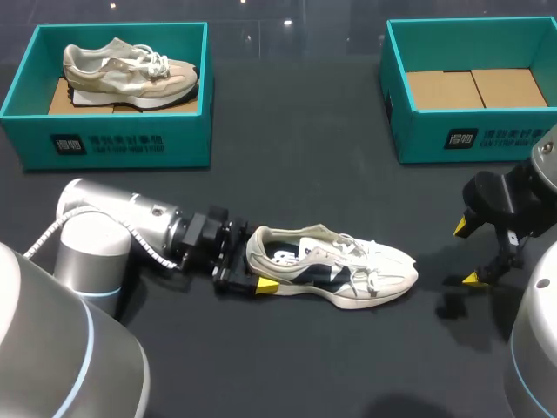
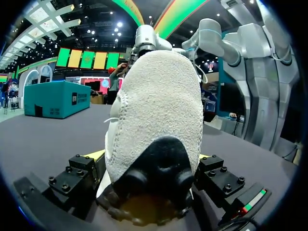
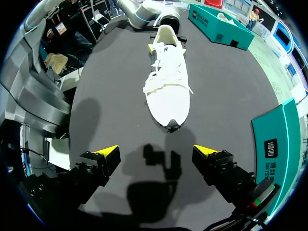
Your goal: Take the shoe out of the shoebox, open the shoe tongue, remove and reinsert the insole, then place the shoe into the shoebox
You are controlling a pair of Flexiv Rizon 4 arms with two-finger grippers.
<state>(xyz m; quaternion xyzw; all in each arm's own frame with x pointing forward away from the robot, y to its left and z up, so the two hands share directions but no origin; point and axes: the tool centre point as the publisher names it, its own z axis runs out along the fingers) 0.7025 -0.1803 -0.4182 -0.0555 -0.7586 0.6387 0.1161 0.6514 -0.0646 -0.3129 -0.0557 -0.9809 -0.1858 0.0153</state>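
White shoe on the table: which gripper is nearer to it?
Left. The left gripper is shut on the heel of the white shoe; the right gripper hangs open beyond the toe, apart from it.

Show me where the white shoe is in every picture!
Head view: the white shoe lies low in the middle, its heel in the left gripper.
Left wrist view: its heel fills the middle, between that gripper's fingers.
Right wrist view: it lies ahead of the open right gripper, toe nearest.
Shared landmark: the left gripper holding the heel.
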